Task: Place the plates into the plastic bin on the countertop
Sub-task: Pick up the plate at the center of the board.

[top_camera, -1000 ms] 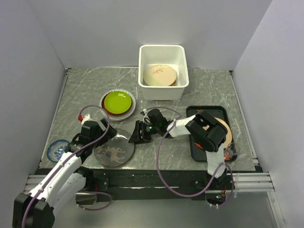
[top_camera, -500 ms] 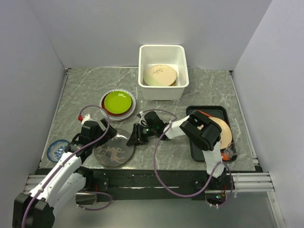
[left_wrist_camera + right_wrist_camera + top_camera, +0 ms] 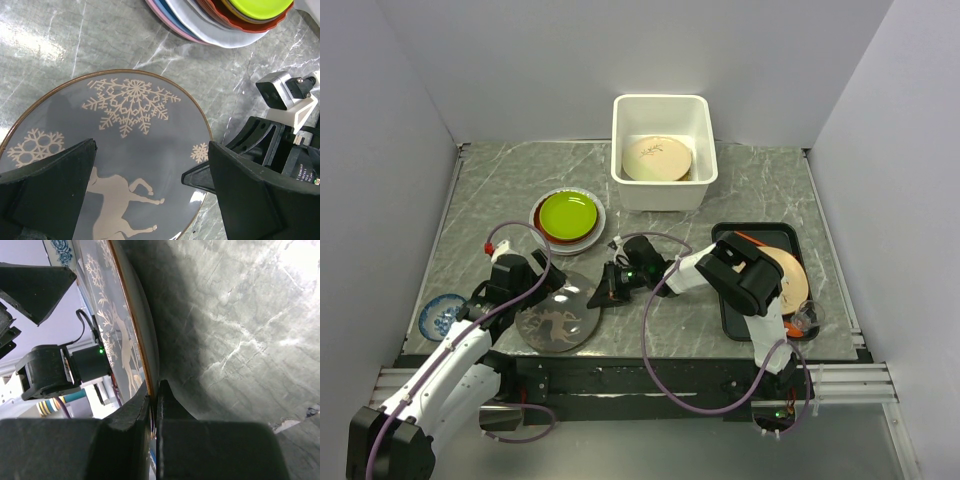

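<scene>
A grey patterned plate (image 3: pixel 558 320) with a deer and snowflakes lies on the countertop (image 3: pixel 740 190) near the front left. My right gripper (image 3: pixel 601 291) is shut on its right rim, and the right wrist view shows the rim pinched between the jaws (image 3: pixel 154 390). My left gripper (image 3: pixel 152 195) hangs open over this plate (image 3: pixel 125 150), fingers wide apart and holding nothing. A stack of plates topped by a lime green one (image 3: pixel 567 214) sits behind it. The plastic bin (image 3: pixel 662 106) at the back holds a cream plate (image 3: pixel 657 158).
A black tray (image 3: pixel 732 300) at the right carries a woven tan plate (image 3: pixel 792 275), with a small clear object (image 3: pixel 808 318) at its front corner. A small blue patterned plate (image 3: pixel 442 315) lies at the far left. White walls enclose the countertop.
My right gripper slid left to the grey plate's right rim and closed on it. The left gripper stayed open in place.
</scene>
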Robot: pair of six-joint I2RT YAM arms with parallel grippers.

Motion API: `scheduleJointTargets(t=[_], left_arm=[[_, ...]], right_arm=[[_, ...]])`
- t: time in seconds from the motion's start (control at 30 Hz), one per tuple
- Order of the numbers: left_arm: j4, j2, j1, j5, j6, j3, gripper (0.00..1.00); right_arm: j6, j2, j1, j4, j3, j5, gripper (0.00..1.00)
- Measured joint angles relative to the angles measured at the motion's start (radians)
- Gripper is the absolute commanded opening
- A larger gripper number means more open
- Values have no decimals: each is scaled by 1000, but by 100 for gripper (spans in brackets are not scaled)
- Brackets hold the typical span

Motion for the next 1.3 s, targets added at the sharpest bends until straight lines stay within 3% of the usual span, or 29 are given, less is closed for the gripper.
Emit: scheduleJointTargets(t=[0.73,1.3], left_arm=[[-8,-35,0,-2,0,19,99],[44,19,0,0,9,39,99]], right_arm=[[-2,-9,2,9,-10,9,0],[5,-238,5,-2,-225,138,0]])
